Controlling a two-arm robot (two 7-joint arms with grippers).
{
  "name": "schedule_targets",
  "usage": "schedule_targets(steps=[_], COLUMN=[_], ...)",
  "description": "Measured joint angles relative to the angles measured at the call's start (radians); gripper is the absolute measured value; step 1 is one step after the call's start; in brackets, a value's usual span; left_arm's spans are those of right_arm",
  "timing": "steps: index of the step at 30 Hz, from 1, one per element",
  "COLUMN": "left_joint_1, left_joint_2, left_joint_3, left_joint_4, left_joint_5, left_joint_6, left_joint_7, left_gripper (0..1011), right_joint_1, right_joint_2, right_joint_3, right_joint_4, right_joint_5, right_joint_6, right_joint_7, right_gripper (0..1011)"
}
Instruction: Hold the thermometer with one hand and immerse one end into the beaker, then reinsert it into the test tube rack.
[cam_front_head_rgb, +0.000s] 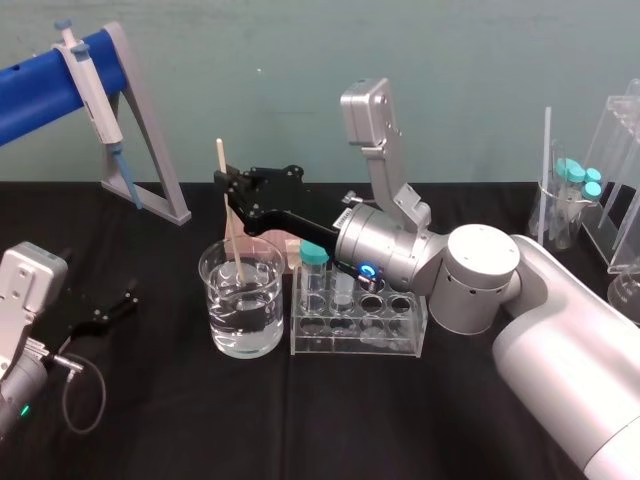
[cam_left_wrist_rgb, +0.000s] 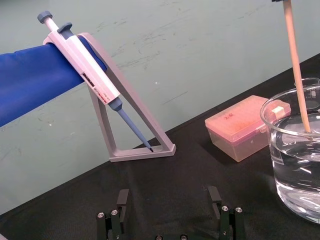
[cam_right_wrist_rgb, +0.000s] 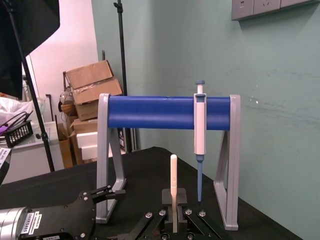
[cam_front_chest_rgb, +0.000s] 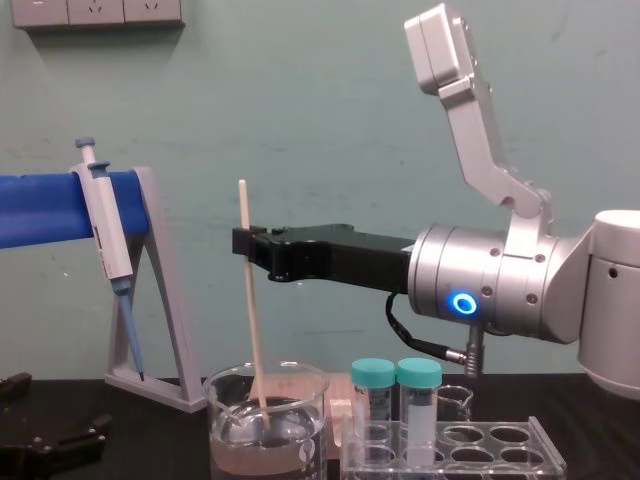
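Hung above the rack (cam_front_head_rgb: 400, 342) and the beaker (cam_front_head_rgb: 216, 305) just beside it, held the left gripper (cam_front_head_rgb: 122, 303) open-fingered above the table (cam_front_head_rgb: 150, 420), clamped the right gripper (cam_front_head_rgb: 229, 191) on the thermometer (cam_front_head_rgb: 233, 236) (lower end in the liquid).

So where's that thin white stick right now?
In the head view the thermometer stands left of centre, held by the right gripper, its lower end dipped in the beaker, just left of the test tube rack.
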Motion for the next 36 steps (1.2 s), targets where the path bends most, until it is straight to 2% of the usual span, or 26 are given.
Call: schedule_targets(steps=[36], left_joint_1=[0.0], left_joint_2=[0.0], left_joint_3=[0.0], left_joint_4=[0.0], left_joint_5=[0.0], left_joint_6=[0.0], left_joint_7=[0.0], left_gripper=[1004], right_joint_1=[-0.006], right_joint_2=[-0.008], right_joint_3=[0.008], right_joint_4=[0.017], right_joint_5=[-0.019], right_joint_6=[-0.007], right_joint_7=[0.004], right_gripper=[52])
